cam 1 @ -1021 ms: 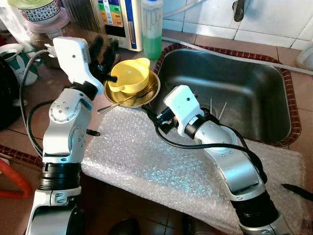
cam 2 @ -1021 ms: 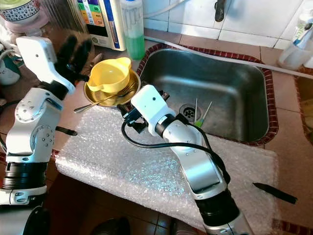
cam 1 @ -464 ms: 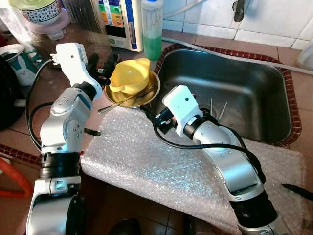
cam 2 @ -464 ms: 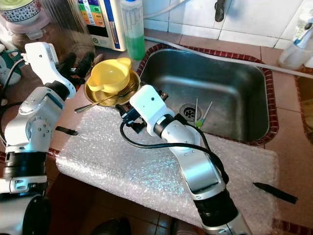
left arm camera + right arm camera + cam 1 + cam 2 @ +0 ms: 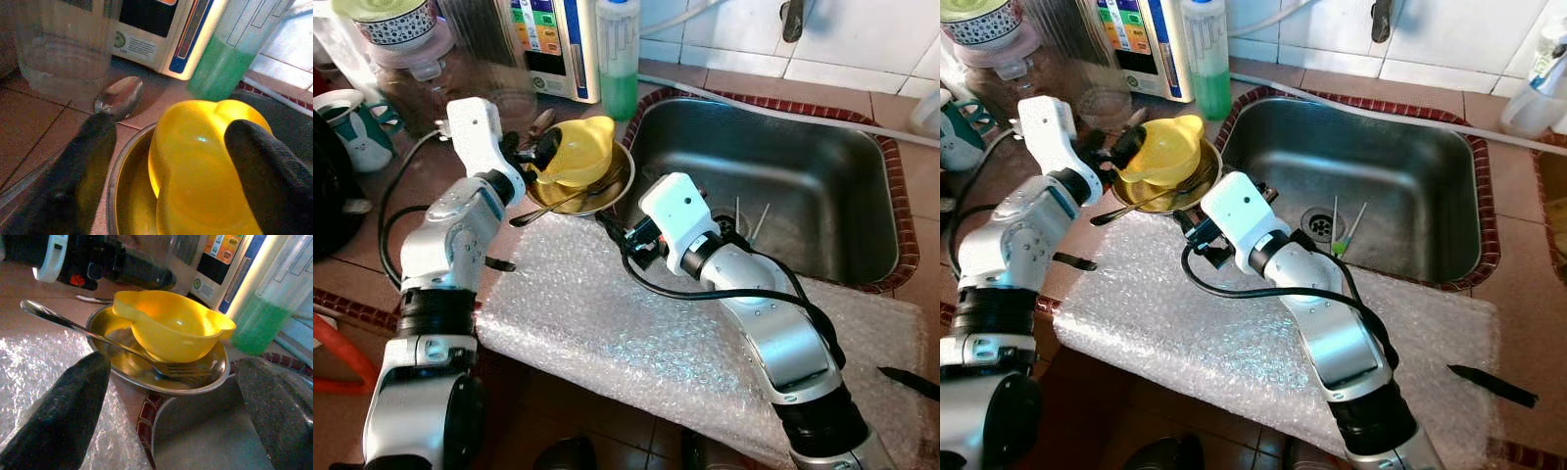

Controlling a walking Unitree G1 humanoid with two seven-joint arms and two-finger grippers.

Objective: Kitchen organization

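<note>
A yellow bowl sits tilted in a round metal plate on the counter left of the sink. Across the plate, under the bowl, lies a fork. My left gripper is at the bowl's left side, open. One of its fingers lies over the bowl, and the other stands apart, outside the plate's rim. My right gripper is open, low over the bubble wrap, pointing at the plate from the front with nothing between its fingers.
Bubble wrap covers the front counter. The steel sink holds a few utensils by the drain. Behind the plate stand a green soap bottle, a water purifier, a glass jar and a spoon.
My left gripper has come down and right to the yellow bowl, and the bowl has stayed as it was. The right arm has stayed nearly still.
</note>
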